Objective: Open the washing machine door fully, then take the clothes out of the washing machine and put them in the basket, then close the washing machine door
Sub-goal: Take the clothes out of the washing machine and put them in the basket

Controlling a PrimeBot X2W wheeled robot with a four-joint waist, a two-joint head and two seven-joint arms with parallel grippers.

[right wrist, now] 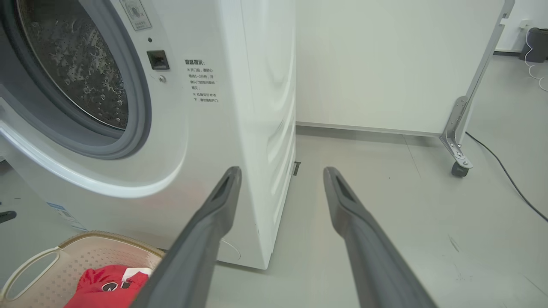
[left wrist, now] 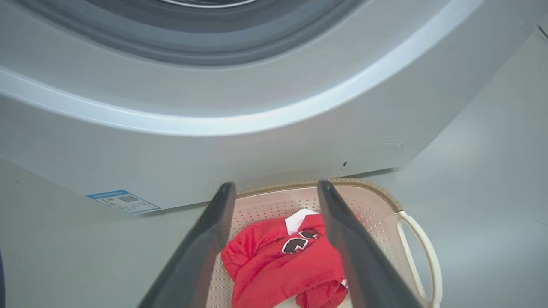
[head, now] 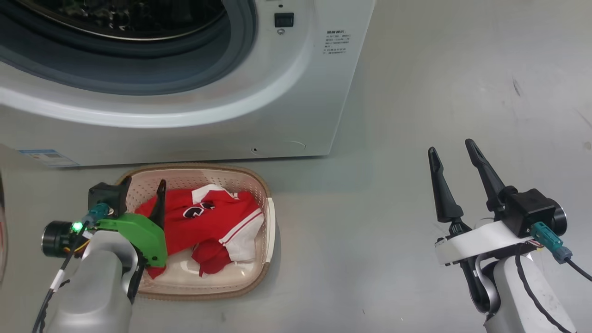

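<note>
A white front-loading washing machine [head: 277,92] stands at the far side of a grey floor [head: 416,92], its round drum mouth [head: 115,23] uncovered. Just in front of it, on the floor, sits a cream basket [head: 270,217] with a brown woven-look rim, placed close beneath the opening, probably so the clothes have only a short way to travel. The clothes [head: 208,222] (bright red with white trim and a dark emblem) lie crumpled inside the basket.

The left hand [head: 143,182] hangs over the basket's left end with its two dark fingers spread apart, gripping nothing. The right hand [head: 451,147] waits well off to the right above bare floor, fingers also apart and empty, seemingly kept clear of the work.

The drum's inside is dark, so it is hard to tell whether any garment remains there.
</note>
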